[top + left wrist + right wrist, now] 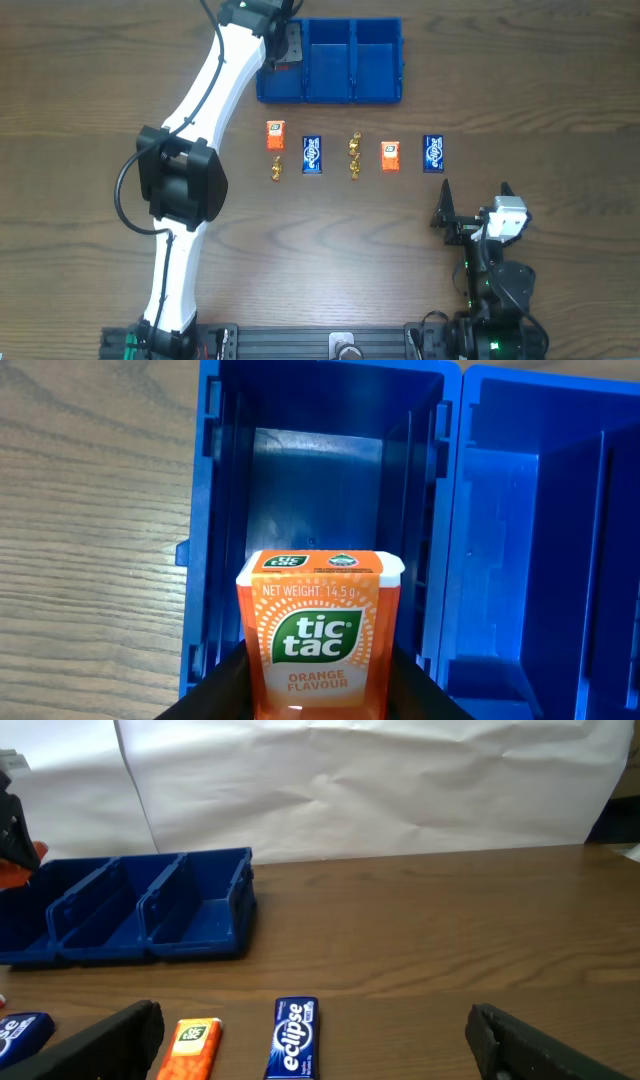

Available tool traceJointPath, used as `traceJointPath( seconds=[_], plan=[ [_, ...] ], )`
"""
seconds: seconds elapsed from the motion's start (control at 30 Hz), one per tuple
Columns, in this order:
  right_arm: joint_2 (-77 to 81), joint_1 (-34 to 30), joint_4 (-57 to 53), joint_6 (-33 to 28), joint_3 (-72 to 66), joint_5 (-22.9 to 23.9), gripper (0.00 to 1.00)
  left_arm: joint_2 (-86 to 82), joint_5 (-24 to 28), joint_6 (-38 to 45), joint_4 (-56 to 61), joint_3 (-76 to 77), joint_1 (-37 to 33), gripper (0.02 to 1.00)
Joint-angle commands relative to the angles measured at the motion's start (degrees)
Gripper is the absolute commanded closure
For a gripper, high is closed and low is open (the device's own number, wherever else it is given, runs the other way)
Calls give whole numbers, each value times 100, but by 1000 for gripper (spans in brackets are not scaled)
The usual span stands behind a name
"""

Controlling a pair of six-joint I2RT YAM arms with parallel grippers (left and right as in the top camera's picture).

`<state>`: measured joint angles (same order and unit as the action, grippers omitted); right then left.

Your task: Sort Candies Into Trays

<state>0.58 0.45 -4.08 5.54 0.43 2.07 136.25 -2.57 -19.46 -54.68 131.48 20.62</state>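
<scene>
Gripped flat, label up, in left hand [320,695], orange candy box [320,630], directly above left-end compartment of blue tray [212,510]; long axis nearer horizontal, likely a straight drop. Right hand [472,198] spread open and empty, well apart from tray, closest to blue pack [433,152] at row's end on tabletop [550,80].

A brown wooden table [80,80] spreads underneath, and a creased white sheet [380,790] hangs along its far edge.
</scene>
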Motion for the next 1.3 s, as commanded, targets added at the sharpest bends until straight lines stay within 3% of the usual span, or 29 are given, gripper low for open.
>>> traceJointPath(
  seconds=[0.03, 0.07, 0.1, 0.13, 0.17, 0.2, 0.5, 0.77, 1.03, 1.3],
  plan=[
    [-42, 17, -57, -48, 2, -28, 1, -59, -210, 168, 7, 116, -35, 549],
    [-42, 17, -57, -50, 2, -28, 1, -59, -238, 168, 7, 116, -35, 505],
    [-42, 17, -57, -48, 2, -28, 1, -59, -251, 170, 7, 116, -35, 402],
    [-42, 17, -57, -48, 2, -28, 1, -59, -258, 173, 9, 116, -39, 290],
    [-42, 17, -57, -48, 2, -28, 1, -59, -321, 170, 33, 116, -39, 115],
    [-42, 17, -57, -48, 2, -28, 1, -61, -319, 168, 50, 116, -39, 77],
    [-42, 17, -57, -48, 2, -28, 1, -1314, -494, 98, -564, -262, 387, 75],
    [-42, 17, -57, -48, 2, -28, 1, -3289, -538, -310, 955, -4127, 538, 91],
    [-42, 17, -57, -48, 2, -28, 1, -2944, -289, -389, 1768, -5331, 485, 112],
    [-42, 17, -57, -48, 2, -28, 1, -2280, -157, -457, 2186, -5348, 492, 126]
  ],
)
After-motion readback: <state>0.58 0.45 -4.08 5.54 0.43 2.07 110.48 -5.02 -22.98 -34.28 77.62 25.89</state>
